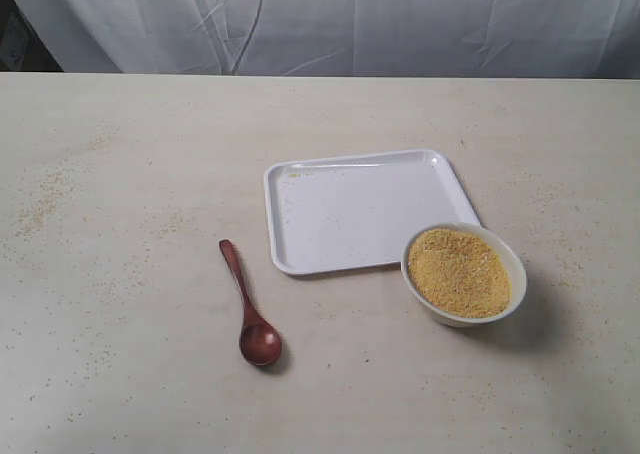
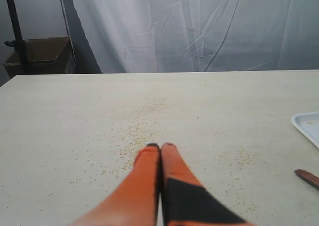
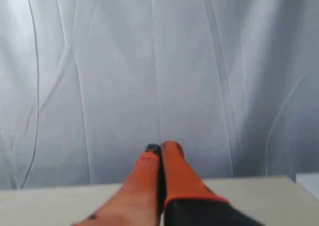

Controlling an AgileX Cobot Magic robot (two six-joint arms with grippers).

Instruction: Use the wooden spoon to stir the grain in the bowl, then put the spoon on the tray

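Note:
The dark reddish-brown wooden spoon (image 1: 248,307) lies flat on the table, left of the tray, its oval bowl toward the front edge. The white tray (image 1: 300,242) sits mid-table with a few stray grains in its far left corner. Touching its front right corner stands the small white bowl (image 1: 512,264), filled with yellow-orange grain (image 1: 459,271). Neither arm appears in the exterior view. My left gripper (image 2: 160,146) is shut and holds nothing, hovering over scattered grain; the spoon's handle tip (image 2: 306,177) and a tray corner (image 2: 306,128) show at that view's edge. My right gripper (image 3: 161,147) is shut, empty, facing the curtain.
Loose grains (image 1: 52,189) are strewn over the pale table, densest at the far left. A white curtain (image 1: 330,19) hangs behind the table's back edge. A cardboard box (image 2: 42,54) and a dark pole (image 2: 15,27) stand beyond the table in the left wrist view.

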